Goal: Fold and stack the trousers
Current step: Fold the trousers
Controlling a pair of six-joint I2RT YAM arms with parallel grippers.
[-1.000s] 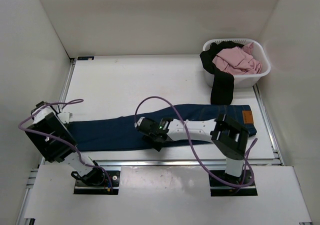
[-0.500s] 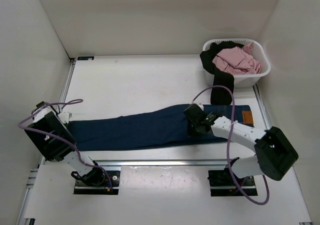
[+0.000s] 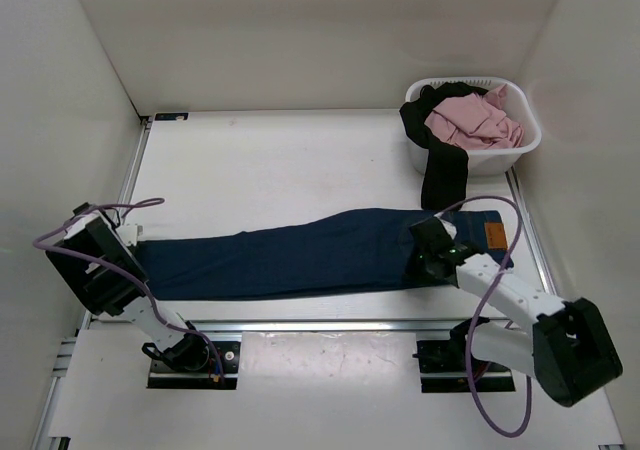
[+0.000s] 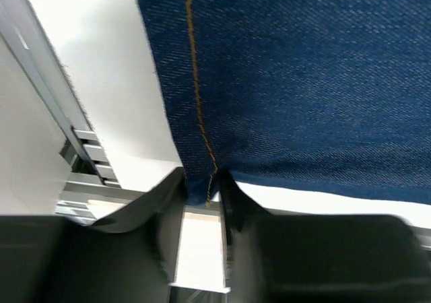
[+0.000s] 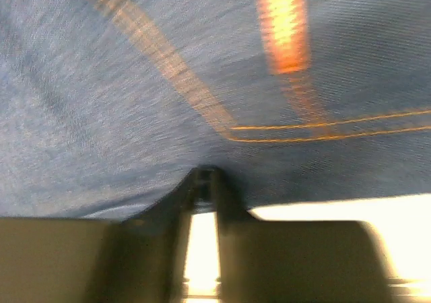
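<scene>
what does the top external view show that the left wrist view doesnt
Only the top external view shows the dark navy-blue denim jeans at full length across the white table, the right gripper at their waistband end near the tan patch, and the white plastic basket holding a pink garment and a black garment. Only the left wrist view shows the tan stitched seam up close and the left gripper open around the denim edge. Both show the jeans and the table.
</scene>
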